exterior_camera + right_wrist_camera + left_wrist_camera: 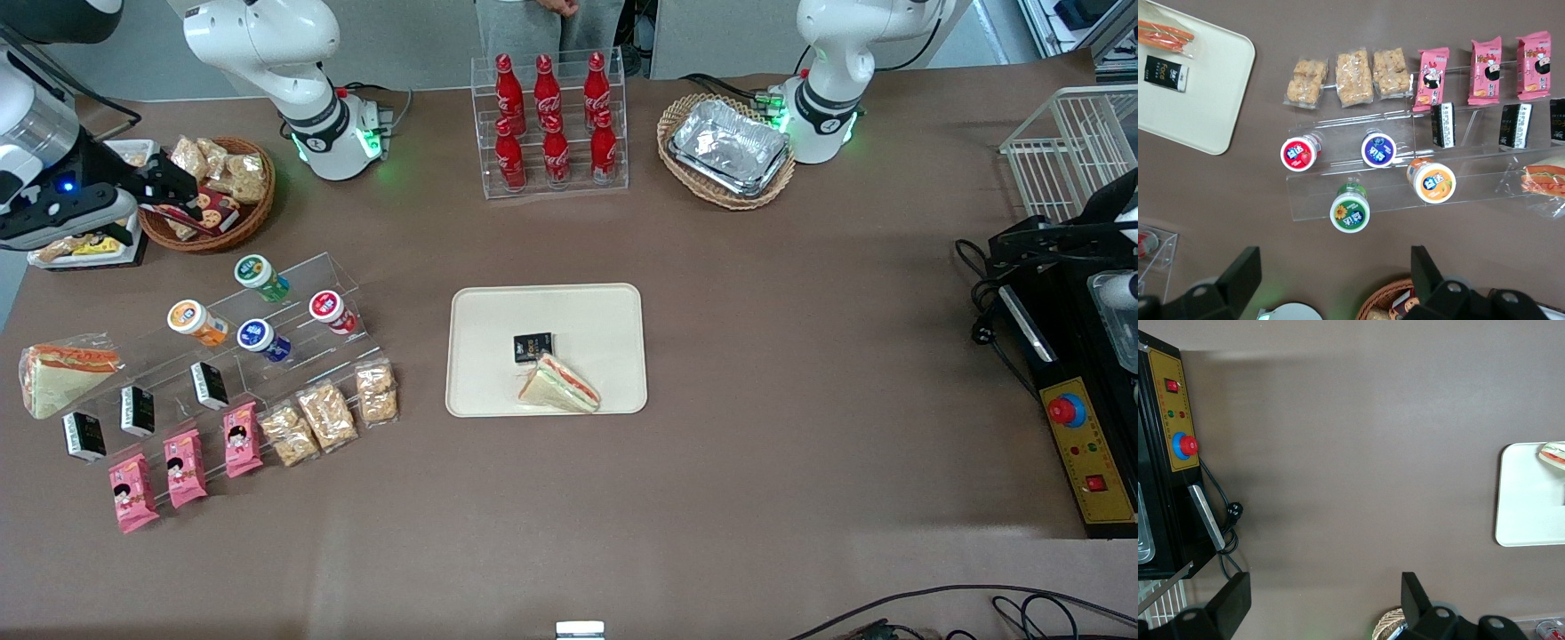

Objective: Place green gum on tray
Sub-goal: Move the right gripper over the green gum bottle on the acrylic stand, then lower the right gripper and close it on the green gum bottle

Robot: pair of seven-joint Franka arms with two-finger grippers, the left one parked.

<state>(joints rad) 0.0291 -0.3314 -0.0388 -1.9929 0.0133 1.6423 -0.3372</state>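
The pincer [182,188] hangs above the wicker snack basket [233,209] at the working arm's end of the tabletop [800,356], its two fingers [1238,277] spread apart with nothing between them. Just nearer the front camera than the pincer stands the clear stepped display rack [293,311], and on its top step sits the green gum [260,276], its white lid tilted toward the camera; the wrist view shows that canister [1350,211] lying roughly in line with the gap between the spread fingers but well clear of them, not touched. On the steps beside and below it are the orange canister [197,322], the blue canister [261,339] and the red canister [332,311]. The tray [498,373] lies flat near the middle of the tabletop, well apart from the rack, already carrying a wrapped sandwich [560,387] and a small black packet [532,347], with bare surface free around them. As I judge it, the task is barely begun: the gum is not yet gripped, so the reach, the grasp, the carry to the tray and the release are all left.
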